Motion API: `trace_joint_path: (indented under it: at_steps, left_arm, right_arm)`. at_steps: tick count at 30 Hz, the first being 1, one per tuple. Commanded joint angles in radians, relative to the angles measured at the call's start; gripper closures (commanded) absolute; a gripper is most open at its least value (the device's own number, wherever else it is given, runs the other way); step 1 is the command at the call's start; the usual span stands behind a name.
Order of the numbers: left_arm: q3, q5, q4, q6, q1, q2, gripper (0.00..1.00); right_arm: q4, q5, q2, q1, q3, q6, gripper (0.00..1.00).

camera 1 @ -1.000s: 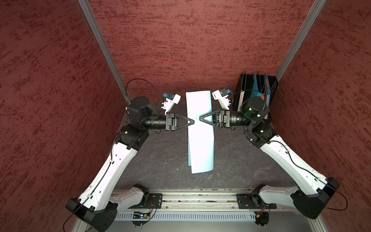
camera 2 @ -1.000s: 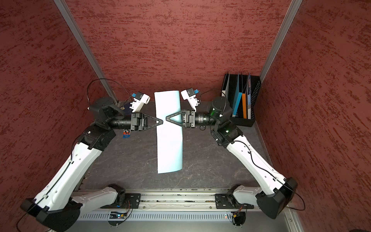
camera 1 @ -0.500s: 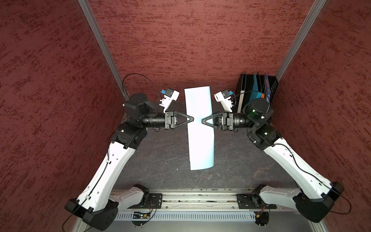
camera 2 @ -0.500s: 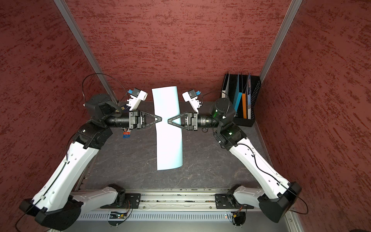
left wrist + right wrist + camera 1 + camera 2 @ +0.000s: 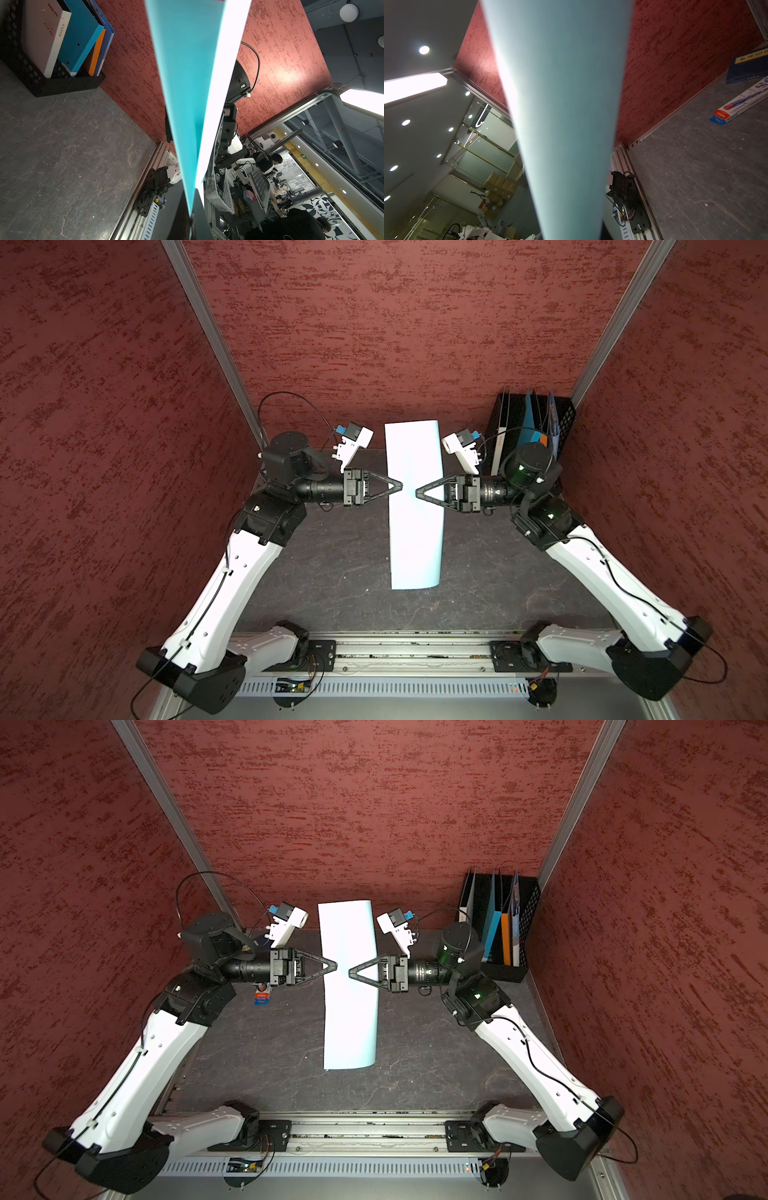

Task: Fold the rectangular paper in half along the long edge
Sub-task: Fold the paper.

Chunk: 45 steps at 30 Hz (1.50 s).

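Rectangular paper (image 5: 415, 539) pinched mid-length from the left side only. Left hand (image 5: 398, 488) clamped on its left edge, confirmed in the left wrist view, where the sheet (image 5: 187, 104) runs straight into the tips. Right hand (image 5: 419, 491) reaches in over the right edge, tips still closing on the sheet. Paper sits at frame centre in both top views, long axis top to bottom, held above the dark table (image 5: 332, 572). Black file rack (image 5: 567, 423) at upper right, well apart.

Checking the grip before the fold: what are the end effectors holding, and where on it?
The rectangular paper: the left end effector pinches one long side, about midway along its length; the right end effector is still closing on the opposite side.
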Motion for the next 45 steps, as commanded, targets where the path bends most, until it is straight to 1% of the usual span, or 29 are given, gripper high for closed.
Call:
trace_joint_path:
  at_steps: [1,7,9,11,17,18,21,23,25,27,30,33,36,41,43,45]
  left_arm:
    - [0.024,0.011,0.000,0.008,0.006,-0.018,1.00]
    - [0.035,0.018,-0.011,0.006,0.011,-0.023,1.00]
    - [0.034,0.018,-0.013,0.005,0.012,-0.025,1.00]
    - [0.031,0.017,-0.014,0.006,0.014,-0.025,1.00]
    - [0.025,0.017,-0.010,0.003,0.015,-0.030,1.00]
    - [0.024,0.017,-0.008,0.003,0.015,-0.029,1.00]
    - [0.025,0.017,-0.011,0.003,0.015,-0.026,1.00]
    - [0.023,0.016,-0.009,0.002,0.015,-0.025,1.00]
    - [0.022,0.017,-0.007,0.001,0.015,-0.026,1.00]
    - [0.018,0.017,-0.001,-0.003,0.015,-0.028,1.00]
    - [0.014,0.016,0.001,-0.005,0.015,-0.031,1.00]
    - [0.005,0.017,0.003,-0.007,0.015,-0.034,1.00]
    - [-0.004,0.016,0.008,-0.009,0.015,-0.036,1.00]
    - [-0.003,0.019,0.021,-0.016,0.015,-0.039,1.00]
    - [0.004,0.021,0.020,-0.018,0.015,-0.039,1.00]
    - [0.008,0.021,0.020,-0.018,0.015,-0.038,1.00]
  right_arm:
    - [-0.050,0.008,-0.012,-0.015,0.032,-0.045,0.90]
    - [-0.080,0.012,-0.022,-0.045,0.040,-0.060,0.92]
    - [-0.080,0.013,-0.024,-0.049,0.041,-0.062,0.94]
    - [-0.072,0.010,-0.022,-0.049,0.041,-0.058,1.00]
    - [-0.032,0.007,-0.026,-0.049,0.040,-0.035,1.00]
    - [-0.033,0.009,-0.026,-0.049,0.045,-0.032,0.90]
    - [-0.023,0.000,-0.013,-0.050,0.064,-0.018,0.72]
    - [-0.004,0.001,-0.007,-0.049,0.066,-0.009,0.65]
    - [0.023,0.001,0.001,-0.049,0.062,0.007,0.63]
    - [0.063,0.002,0.012,-0.049,0.057,0.031,0.65]
    - [0.127,-0.003,0.028,-0.049,0.048,0.068,0.71]
    - [0.164,-0.003,0.037,-0.049,0.042,0.088,0.82]
    - [0.178,0.000,0.035,-0.050,0.038,0.093,0.99]
    - [0.157,0.008,0.029,-0.050,0.046,0.073,1.00]
    - [0.138,0.013,0.040,-0.050,0.065,0.069,0.72]
    - [0.134,0.018,0.051,-0.051,0.080,0.067,0.63]
